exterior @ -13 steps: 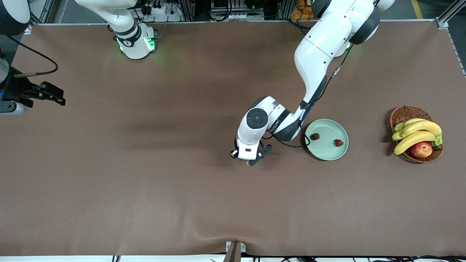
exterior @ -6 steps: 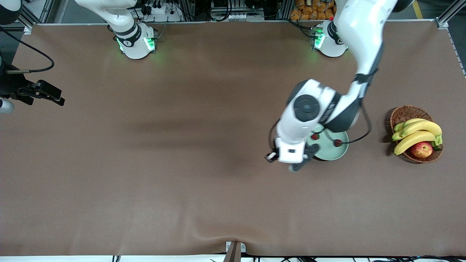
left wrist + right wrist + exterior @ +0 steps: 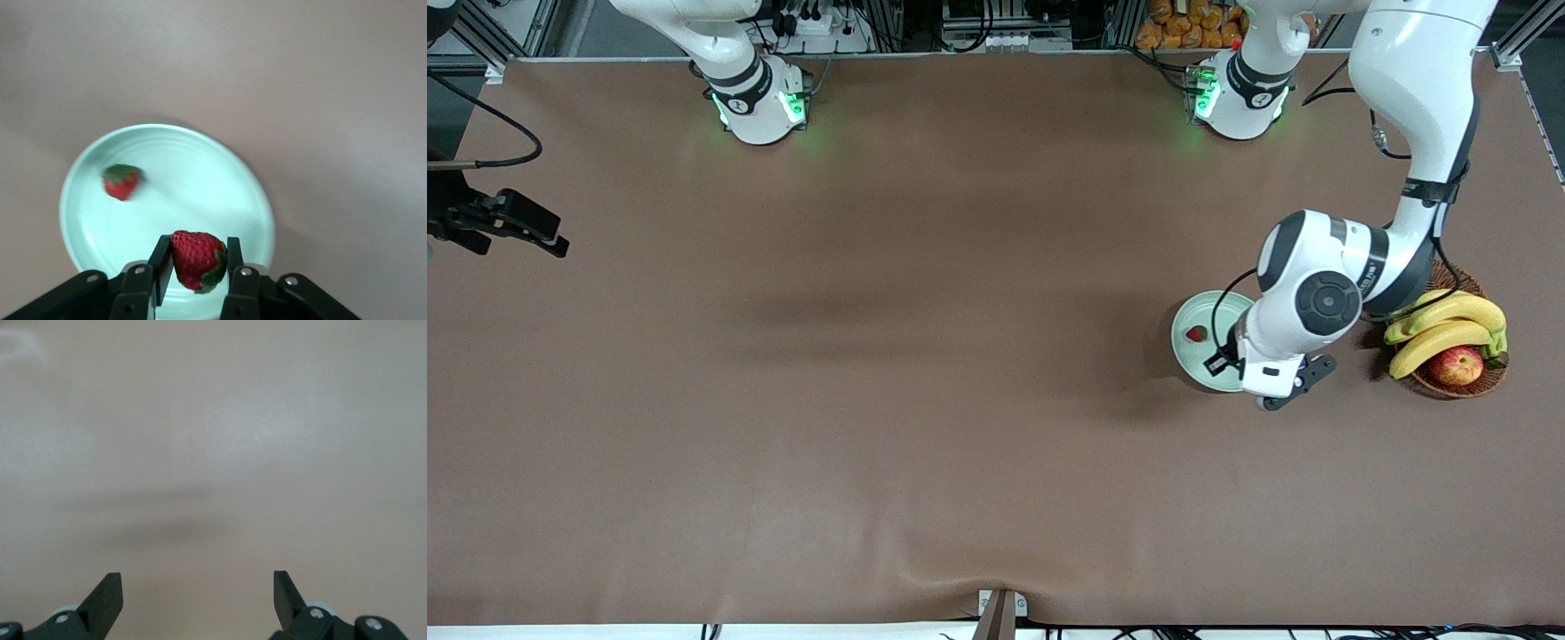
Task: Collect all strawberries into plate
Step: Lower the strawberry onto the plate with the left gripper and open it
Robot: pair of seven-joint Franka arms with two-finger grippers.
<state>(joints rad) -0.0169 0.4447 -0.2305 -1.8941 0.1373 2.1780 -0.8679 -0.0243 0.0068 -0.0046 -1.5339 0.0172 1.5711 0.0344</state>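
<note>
My left gripper (image 3: pixel 1276 384) is shut on a red strawberry (image 3: pixel 197 259) with a green cap and holds it over the pale mint-green plate (image 3: pixel 1199 363), at the plate's edge toward the basket. The left wrist view shows the plate (image 3: pixel 193 180) below the fingers, with a second strawberry (image 3: pixel 121 181) lying on it. That berry also shows in the front view (image 3: pixel 1196 334). The left arm hides the rest of the plate, and no third strawberry is in view. My right gripper (image 3: pixel 538 233) is open and empty over the right arm's end of the table, with its fingers (image 3: pixel 107 593) wide apart.
A brown wicker basket (image 3: pixel 1423 276) with bananas (image 3: pixel 1449 324) and a red-yellow apple (image 3: pixel 1456 364) stands beside the plate toward the left arm's end of the table. A brown cloth (image 3: pixel 871 400) covers the table.
My left arm has swung from the table's middle to over the plate, carrying the strawberry and now hiding the plate's half toward the basket. The right gripper has drifted slightly outward.
</note>
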